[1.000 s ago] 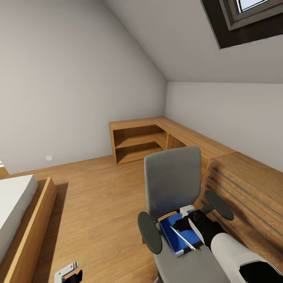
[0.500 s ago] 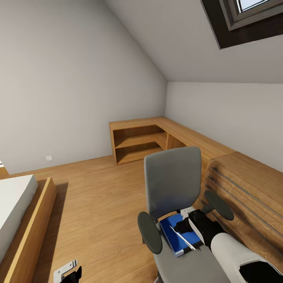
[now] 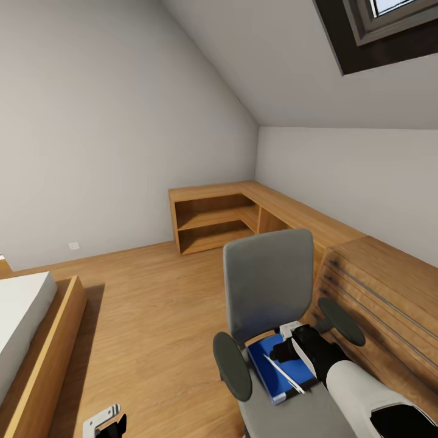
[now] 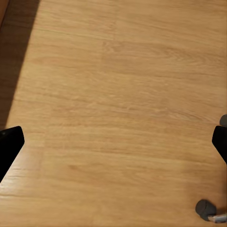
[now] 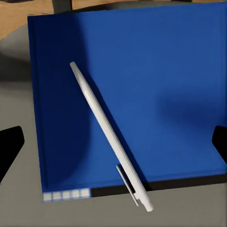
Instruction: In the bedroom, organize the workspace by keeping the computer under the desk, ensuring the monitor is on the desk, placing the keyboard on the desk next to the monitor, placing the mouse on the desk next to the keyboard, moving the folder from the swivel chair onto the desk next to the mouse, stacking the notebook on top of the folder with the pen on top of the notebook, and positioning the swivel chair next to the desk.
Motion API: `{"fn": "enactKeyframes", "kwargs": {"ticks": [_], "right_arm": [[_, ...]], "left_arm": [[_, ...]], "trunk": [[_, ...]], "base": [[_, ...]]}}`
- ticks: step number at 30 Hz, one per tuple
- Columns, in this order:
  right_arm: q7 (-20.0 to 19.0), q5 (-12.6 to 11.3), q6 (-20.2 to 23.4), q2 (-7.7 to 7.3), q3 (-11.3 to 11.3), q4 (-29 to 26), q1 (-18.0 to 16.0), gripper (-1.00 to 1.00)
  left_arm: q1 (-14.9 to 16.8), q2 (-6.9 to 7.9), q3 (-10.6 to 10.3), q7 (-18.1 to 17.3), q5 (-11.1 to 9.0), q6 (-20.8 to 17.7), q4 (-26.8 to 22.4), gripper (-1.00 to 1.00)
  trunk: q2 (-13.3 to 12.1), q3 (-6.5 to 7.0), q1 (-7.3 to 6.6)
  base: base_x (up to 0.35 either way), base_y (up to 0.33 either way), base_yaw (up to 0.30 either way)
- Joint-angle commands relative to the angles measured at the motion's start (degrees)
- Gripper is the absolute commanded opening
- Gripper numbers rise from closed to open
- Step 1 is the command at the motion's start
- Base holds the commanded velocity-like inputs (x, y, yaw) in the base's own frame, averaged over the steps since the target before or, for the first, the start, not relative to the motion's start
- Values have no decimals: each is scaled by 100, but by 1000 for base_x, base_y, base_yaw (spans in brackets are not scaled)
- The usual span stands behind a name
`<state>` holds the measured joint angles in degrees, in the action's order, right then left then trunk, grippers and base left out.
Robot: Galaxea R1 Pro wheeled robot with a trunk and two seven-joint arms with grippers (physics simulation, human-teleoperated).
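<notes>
Chair [image 3: 267, 286]: grey, stood on the wood floor [image 3: 146, 304] just beside a light-wood drawer chest [image 3: 383, 292], its back toward the corner shelving [image 3: 213, 222].
Folder [image 3: 277, 365]: blue, lay flat on the chair seat between the two black armrests.
Pen [image 5: 109, 137]: silver-white, lay aslant on the folder's cover, touching it.
Right gripper [image 3: 286, 350]: hung low over the folder, fingers spread wide with their dark tips at either side of the folder in the right wrist view, clasping nothing.
Left gripper [image 3: 106, 423]: hung well above the floor, well apart from the chair; fingers parted, empty.
Bed [image 3: 27, 328]: wood-framed, at far left.
</notes>
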<state>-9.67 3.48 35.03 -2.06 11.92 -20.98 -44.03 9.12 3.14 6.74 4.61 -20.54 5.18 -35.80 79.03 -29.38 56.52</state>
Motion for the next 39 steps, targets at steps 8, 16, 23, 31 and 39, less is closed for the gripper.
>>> {"fn": "enactKeyframes", "kwargs": {"ticks": [8, 16, 23, 31, 39], "right_arm": [[-35, 38, 60, -4, 14, -11, -4, 100], [-30, 38, 91, 0, 21, -18, -6, 100], [-20, 38, 92, 0, 21, -22, -4, 100], [-17, 38, 92, -3, 21, -17, -4, 100], [-17, 41, 92, -1, 21, -12, -6, 100]], "left_arm": [[2, -5, -23, 22, -55, 18, 3, 100], [2, -15, -24, 23, -55, 18, 3, 100], [2, -15, -24, 23, -55, 18, 3, 100], [2, -15, -23, 23, -55, 18, 3, 100], [2, -14, -16, 23, -53, 18, 3, 100]], "trunk": [[3, -6, 1], [284, -131, 154], [565, -257, 308], [885, -401, 484], [1206, -544, 660]], "base": [[21, 0, 0], [1, 0, 0], [0, 0, 0], [0, 0, 0], [0, 0, 0]]}}
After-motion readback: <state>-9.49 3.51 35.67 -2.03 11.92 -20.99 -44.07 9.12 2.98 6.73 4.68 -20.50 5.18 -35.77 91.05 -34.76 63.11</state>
